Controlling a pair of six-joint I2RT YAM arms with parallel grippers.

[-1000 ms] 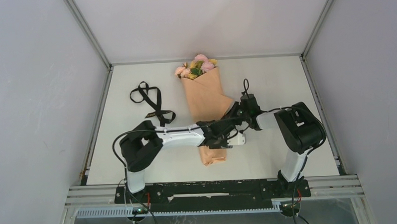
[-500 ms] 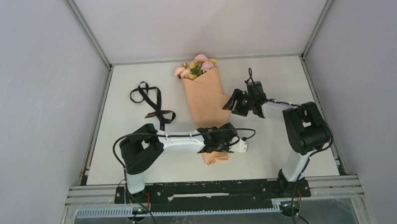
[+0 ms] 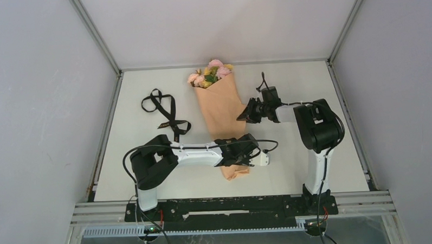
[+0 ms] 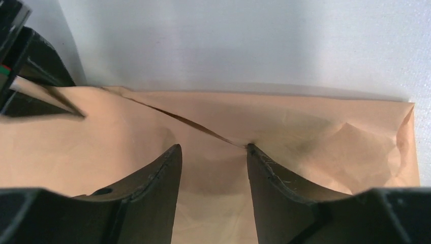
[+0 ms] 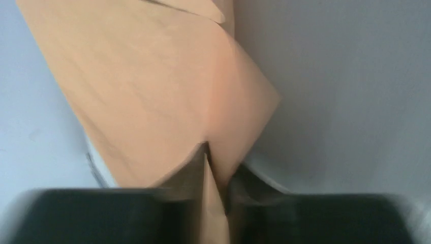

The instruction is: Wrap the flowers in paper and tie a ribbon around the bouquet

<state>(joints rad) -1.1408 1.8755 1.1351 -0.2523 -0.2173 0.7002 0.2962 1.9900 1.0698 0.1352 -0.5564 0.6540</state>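
Note:
The bouquet lies lengthwise on the table, a peach-orange cone of paper with the pink and yellow flowers at its far end. My left gripper reaches across its narrow lower part. In the left wrist view its jaws stand apart, tips pressed down on the paper. My right gripper is at the cone's right edge. A corner flap of paper runs between its nearly closed jaws; that view is blurred. The black ribbon lies looped to the left, untouched.
Grey walls with metal posts enclose the white table on three sides. The arms' base rail runs along the near edge. A black cable loops up behind the right wrist.
My right gripper opened, shifted slightly back, then came in again on the paper's right flap. The flap now lies closer to the cone. The left gripper held still.

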